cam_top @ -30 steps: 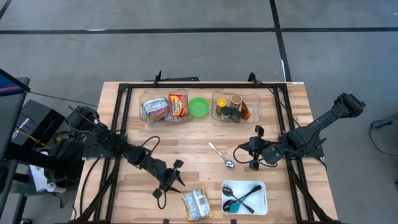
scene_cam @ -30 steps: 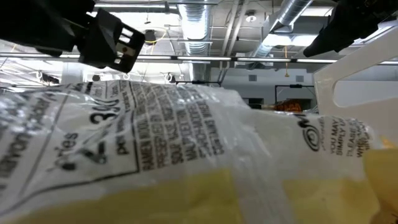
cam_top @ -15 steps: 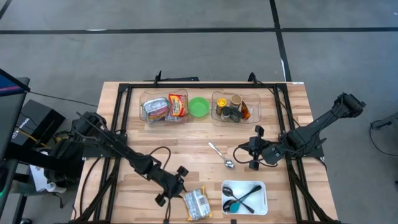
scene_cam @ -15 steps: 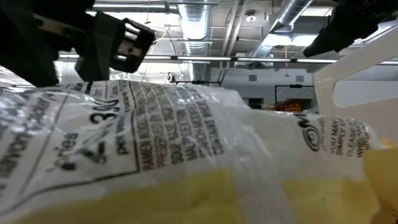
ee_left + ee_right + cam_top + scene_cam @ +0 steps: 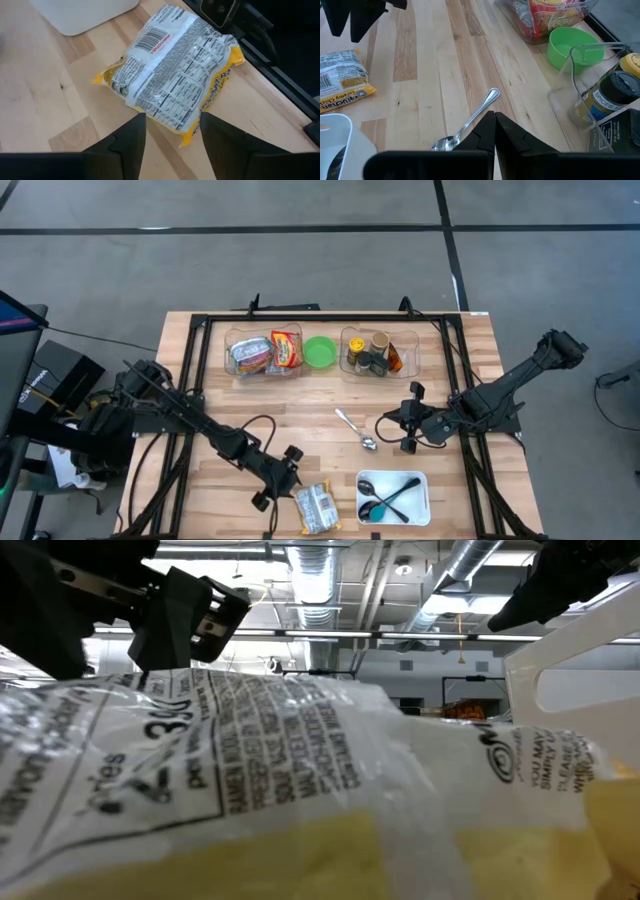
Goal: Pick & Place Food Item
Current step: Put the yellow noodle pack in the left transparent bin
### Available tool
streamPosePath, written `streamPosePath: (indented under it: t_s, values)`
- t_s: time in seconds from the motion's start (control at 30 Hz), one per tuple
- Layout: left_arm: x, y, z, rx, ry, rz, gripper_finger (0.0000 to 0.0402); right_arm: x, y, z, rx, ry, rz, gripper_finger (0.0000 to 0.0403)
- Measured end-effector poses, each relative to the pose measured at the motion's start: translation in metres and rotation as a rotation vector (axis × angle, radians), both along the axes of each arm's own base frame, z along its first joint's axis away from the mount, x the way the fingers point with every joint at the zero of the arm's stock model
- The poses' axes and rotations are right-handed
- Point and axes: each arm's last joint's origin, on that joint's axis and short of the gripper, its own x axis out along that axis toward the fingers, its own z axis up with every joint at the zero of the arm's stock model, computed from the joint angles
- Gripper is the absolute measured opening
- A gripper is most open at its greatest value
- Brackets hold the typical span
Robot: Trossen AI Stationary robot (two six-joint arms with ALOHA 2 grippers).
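A yellow noodle packet (image 5: 316, 508) lies flat on the wooden table near its front edge, label side up (image 5: 170, 75), and it fills the low view (image 5: 300, 790). My left gripper (image 5: 288, 482) is just left of it, slanting down, open. Its two fingers (image 5: 131, 137) stand on either side of the packet's nearest end without touching. My right gripper (image 5: 408, 430) hangs shut over the table's right middle, above a metal spoon (image 5: 470, 122).
At the far side stand a clear bin of food packets (image 5: 262, 354), a green bowl (image 5: 320, 351) and a clear bin of spice jars (image 5: 376, 354). A white tray (image 5: 393, 497) with black utensils sits right of the packet. A black frame (image 5: 190, 380) edges the table.
My left gripper has gone toward the table's right and near edge, up to the noodle packet, and has tipped further down. The packet has stayed where it was.
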Motion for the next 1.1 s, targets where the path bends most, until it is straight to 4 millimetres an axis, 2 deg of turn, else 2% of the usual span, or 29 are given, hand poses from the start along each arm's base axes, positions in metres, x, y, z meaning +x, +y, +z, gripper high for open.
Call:
streamPosePath:
  t_s: [0.23, 0.5, 0.77, 1.1]
  values:
    - [0.002, -0.003, -0.012, 0.011, 0.019, -0.006, 0.0211, 0.000, 0.000, 0.000, 0.000, 0.000, 0.000, 0.0001]
    - [0.005, -0.005, -0.029, 0.020, 0.048, -0.009, 0.0223, 0.000, 0.000, 0.000, 0.000, 0.000, 0.000, 0.0001]
    - [0.005, -0.004, -0.030, 0.022, 0.053, -0.008, 0.0210, 0.000, 0.000, 0.000, 0.000, 0.000, 0.001, 0.0001]
    - [0.013, 0.005, -0.044, 0.044, 0.083, 0.030, 0.0183, 0.000, 0.000, 0.000, 0.000, 0.001, 0.001, 0.0001]
